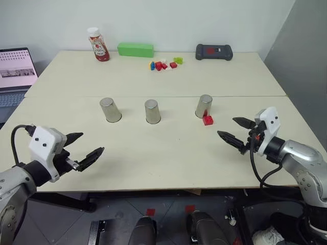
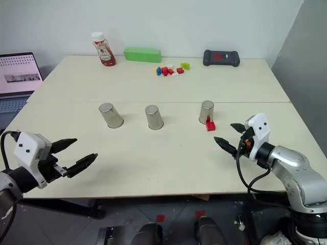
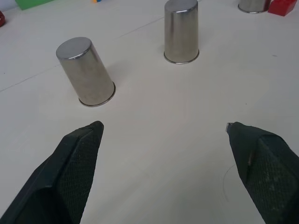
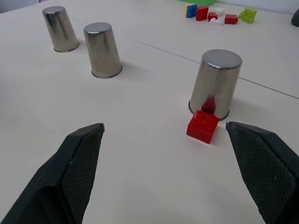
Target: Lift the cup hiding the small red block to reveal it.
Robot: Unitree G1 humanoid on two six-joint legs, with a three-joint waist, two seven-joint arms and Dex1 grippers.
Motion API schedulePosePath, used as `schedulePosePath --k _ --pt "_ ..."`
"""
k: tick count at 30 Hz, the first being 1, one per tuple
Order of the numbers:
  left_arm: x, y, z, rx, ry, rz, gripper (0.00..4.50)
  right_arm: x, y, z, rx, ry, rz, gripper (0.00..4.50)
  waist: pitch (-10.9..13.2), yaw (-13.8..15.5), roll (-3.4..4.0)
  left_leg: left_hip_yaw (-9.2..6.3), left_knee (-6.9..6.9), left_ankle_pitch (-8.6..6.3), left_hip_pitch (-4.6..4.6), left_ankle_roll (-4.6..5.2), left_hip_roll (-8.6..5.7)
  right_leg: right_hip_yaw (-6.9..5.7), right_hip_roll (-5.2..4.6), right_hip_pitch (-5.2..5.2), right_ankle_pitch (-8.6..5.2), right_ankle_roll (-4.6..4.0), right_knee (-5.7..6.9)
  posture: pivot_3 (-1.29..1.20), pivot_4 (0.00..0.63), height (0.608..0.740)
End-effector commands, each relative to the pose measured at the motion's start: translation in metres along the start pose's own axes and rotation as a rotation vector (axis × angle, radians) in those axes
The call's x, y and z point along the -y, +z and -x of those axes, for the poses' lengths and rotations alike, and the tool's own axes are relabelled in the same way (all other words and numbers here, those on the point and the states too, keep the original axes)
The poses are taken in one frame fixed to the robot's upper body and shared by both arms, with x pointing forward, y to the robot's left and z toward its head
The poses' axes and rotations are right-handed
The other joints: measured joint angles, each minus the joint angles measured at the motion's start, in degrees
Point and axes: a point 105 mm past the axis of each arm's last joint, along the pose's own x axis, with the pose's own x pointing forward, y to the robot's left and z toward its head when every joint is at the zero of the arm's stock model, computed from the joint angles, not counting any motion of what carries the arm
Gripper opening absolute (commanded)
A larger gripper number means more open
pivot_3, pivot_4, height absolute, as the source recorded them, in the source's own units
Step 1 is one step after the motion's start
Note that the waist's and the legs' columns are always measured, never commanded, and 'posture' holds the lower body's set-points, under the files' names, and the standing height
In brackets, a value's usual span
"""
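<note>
The left claw point(image 1: 84, 148) hovers over the near left part of the surface point(image 1: 153, 153) with its two black fingers spread wide, holding nothing and touching nothing. The right claw point(image 1: 236, 131) hovers over the near right part, its fingers likewise spread wide and empty, pointing toward the cups. Three steel cups stand upside down in a row across the middle of the pale surface: the left cup point(image 1: 110, 109), the middle cup point(image 1: 152, 111) and the right cup point(image 1: 204, 105), each well apart from its neighbours. The small red block point(image 1: 207, 120) lies uncovered on the surface, just beside the base of the right cup on its near side, and its red reflection shows in that cup's shiny wall in the right wrist view. The right claw is near this block and cup but apart from both. Along the far edge of the surface stand a ketchup bottle point(image 1: 98, 45), a green box point(image 1: 135, 49), a black handheld controller point(image 1: 214, 51), and a small cluster of coloured toy bricks point(image 1: 164, 64) in red, yellow, blue, white and green. A seam runs across the surface behind the cups. An open laptop point(image 1: 15, 71) sits off to the left, and a plain light wall stands behind.
</note>
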Motion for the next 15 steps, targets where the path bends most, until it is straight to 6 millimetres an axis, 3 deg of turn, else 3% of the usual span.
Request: schedulePosePath --k 1,15 --pt "-0.002 0.012 0.006 0.035 0.018 -0.031 4.5 -0.001 0.011 0.0 0.024 0.013 0.044 4.44 0.0 0.0 0.0 -0.01 0.0 0.0 0.0 0.0 0.0 0.0 0.0 0.0 0.0 0.0 0.0 0.0 0.15 0.74" --pt "-0.004 0.002 0.008 -0.033 0.079 -0.027 4.5 -0.005 0.008 -0.003 0.01 0.041 0.043 4.44 0.0 0.0 -0.01 0.0 0.0 0.0 0.01 0.0 0.0 0.0 0.0 0.0 0.0 0.0 0.0 0.0 0.15 0.74"
